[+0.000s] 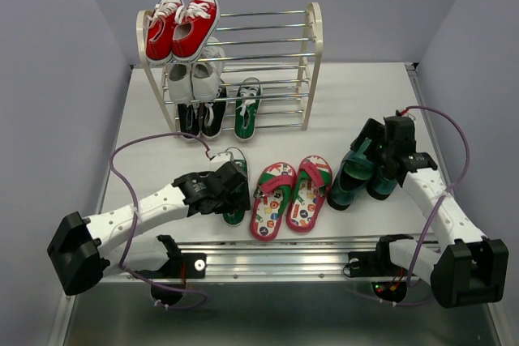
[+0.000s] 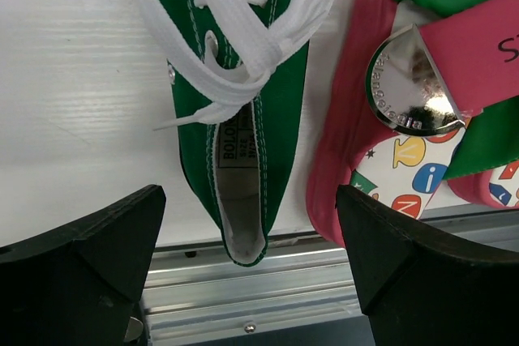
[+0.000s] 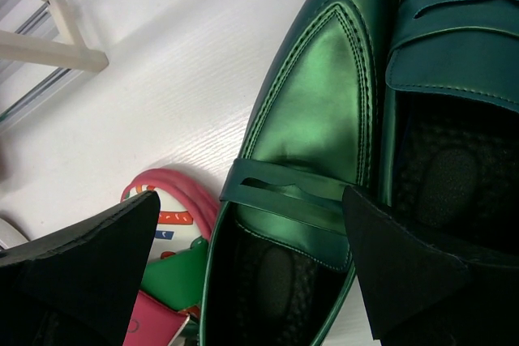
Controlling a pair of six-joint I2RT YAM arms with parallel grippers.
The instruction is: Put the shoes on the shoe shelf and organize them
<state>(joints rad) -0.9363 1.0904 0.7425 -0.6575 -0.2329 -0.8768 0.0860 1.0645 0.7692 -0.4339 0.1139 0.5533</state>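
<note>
Shelf point(image 1: 315, 38) with green sneaker point(image 1: 248, 111) on bottom tier, left fingers point(image 2: 81, 265) and right fingers point(image 3: 422, 265) spread wide, empty

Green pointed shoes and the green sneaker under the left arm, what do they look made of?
The glossy dark-green pointed shoes look like smooth leather or faux leather with a metallic sheen and stitched seams. The green lace-up sneaker looks like matte canvas, with white stitching and flat white fabric laces.

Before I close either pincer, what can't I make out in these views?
- Top view: left pincer hides most of the near green sneaker.
- Top view: right pincer covers much of the heels.
- Left wrist: top edge cuts the sneaker's toe, right edge the flip-flop.
- Right wrist: bottom edge cuts both heels.
</note>
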